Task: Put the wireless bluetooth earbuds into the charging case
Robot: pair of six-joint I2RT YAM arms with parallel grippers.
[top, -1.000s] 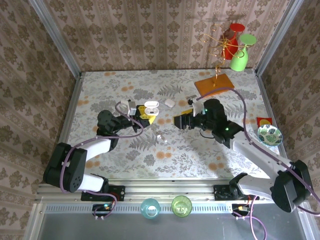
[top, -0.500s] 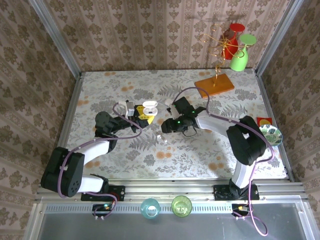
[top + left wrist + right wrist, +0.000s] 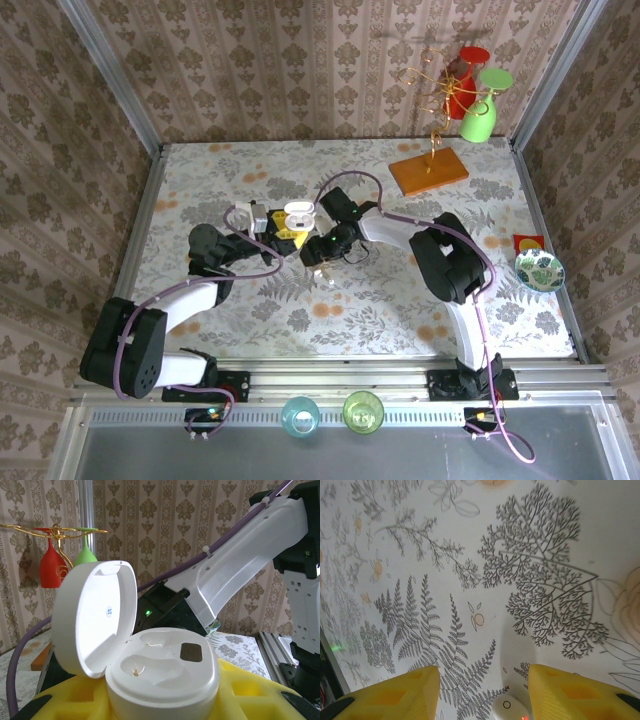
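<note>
The left gripper (image 3: 284,236) is clamped on one white charging case (image 3: 165,672), lid up, two wells showing; the right gripper (image 3: 482,692) hangs low over the table (image 3: 530,540) with jaws apart, holding nothing; one white earbud (image 3: 511,708) lies on the table between its two yellow fingers (image 3: 560,687), just beside one, near and right of the case; whether it touches I cannot tell; one red wine glass (image 3: 51,562) and one green wine glass (image 3: 85,555) hang far right.
</note>
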